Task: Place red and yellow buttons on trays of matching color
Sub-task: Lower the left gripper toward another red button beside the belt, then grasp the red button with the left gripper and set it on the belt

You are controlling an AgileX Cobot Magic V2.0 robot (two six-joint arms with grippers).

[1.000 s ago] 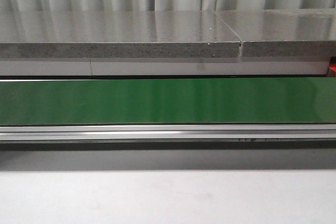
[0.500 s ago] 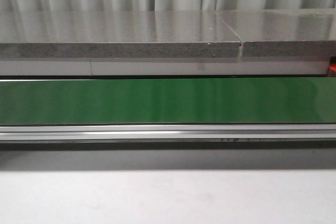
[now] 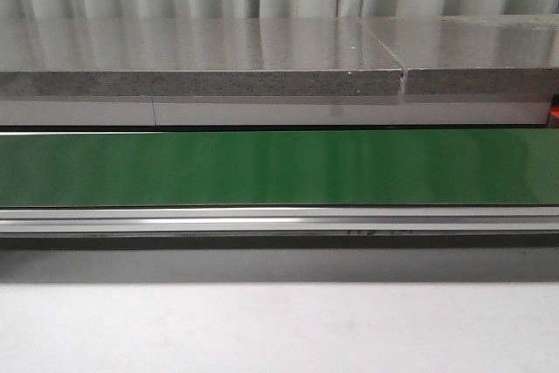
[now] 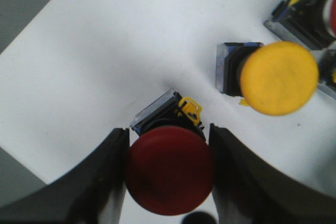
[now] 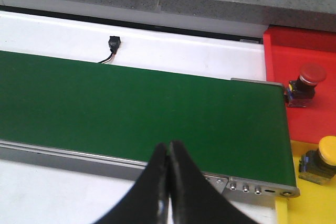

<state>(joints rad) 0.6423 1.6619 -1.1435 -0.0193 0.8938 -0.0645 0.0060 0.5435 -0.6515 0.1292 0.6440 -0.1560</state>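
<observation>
Left wrist view, left gripper (image 4: pixel 169 174) jaws clasping red button (image 4: pixel 169 177), further buttons cropped at edge, right gripper (image 5: pixel 169 174) jaws closed, empty.

Red and yellow mushroom-head push buttons, red and yellow plastic trays

One round red-capped button (image 4: pixel 169 170) and a yellow-capped one (image 4: pixel 279 78) lie on white tabletop; a red button (image 5: pixel 304 81) stands on the red tray (image 5: pixel 310 109), a yellow button (image 5: pixel 326 157) on the yellow tray (image 5: pixel 305 203).
</observation>
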